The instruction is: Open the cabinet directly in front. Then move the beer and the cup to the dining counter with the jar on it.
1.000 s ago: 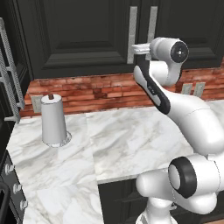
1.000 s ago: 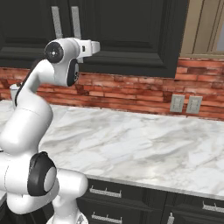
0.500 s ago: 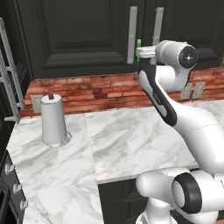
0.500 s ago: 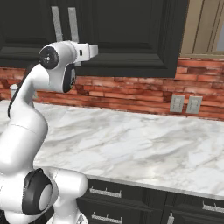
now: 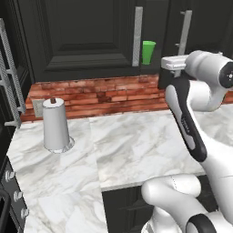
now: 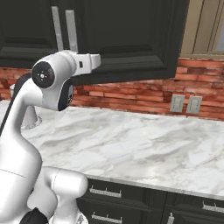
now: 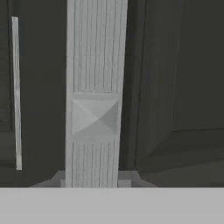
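Presently the gripper [image 7: 92, 181] is sitting at the right-hand bar handle [image 7: 94, 96] of the cabinet [image 5: 86, 41], its fingertips [image 7: 124, 178] lying on either side of the handle's lower end and seemingly pinching it. The right door [image 5: 200, 27] is standing slightly ajar, and the green cup [image 5: 148, 52] is showing in the gap between the two handles. A white paper-towel roll [image 5: 55, 125] is standing upright on the marble worktop [image 5: 136, 145] to the left, below the red-brick backsplash [image 5: 104, 93].
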Tool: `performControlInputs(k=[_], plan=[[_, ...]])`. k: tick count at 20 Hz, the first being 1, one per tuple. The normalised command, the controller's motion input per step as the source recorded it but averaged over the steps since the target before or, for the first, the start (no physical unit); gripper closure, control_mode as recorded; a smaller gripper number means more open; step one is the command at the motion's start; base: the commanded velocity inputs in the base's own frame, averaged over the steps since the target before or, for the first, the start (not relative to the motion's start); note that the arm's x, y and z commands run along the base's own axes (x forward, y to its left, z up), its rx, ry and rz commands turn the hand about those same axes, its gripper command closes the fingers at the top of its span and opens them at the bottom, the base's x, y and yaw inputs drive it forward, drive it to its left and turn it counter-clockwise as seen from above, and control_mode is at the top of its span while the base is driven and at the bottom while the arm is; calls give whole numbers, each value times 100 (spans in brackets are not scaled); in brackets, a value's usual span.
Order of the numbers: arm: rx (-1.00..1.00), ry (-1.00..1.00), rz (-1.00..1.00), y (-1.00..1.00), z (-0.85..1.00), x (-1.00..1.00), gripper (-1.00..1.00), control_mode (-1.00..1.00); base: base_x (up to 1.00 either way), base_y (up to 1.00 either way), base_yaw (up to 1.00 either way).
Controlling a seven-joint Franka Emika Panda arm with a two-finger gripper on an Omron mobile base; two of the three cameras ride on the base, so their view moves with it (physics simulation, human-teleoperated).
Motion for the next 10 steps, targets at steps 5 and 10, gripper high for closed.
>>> performControlInputs(k=[5,10], plan=[[0,0,-3,-73,0,-90,100,-100,0,0,0],[0,0,-7,-73,0,-88,100,-100,0,0,0]])
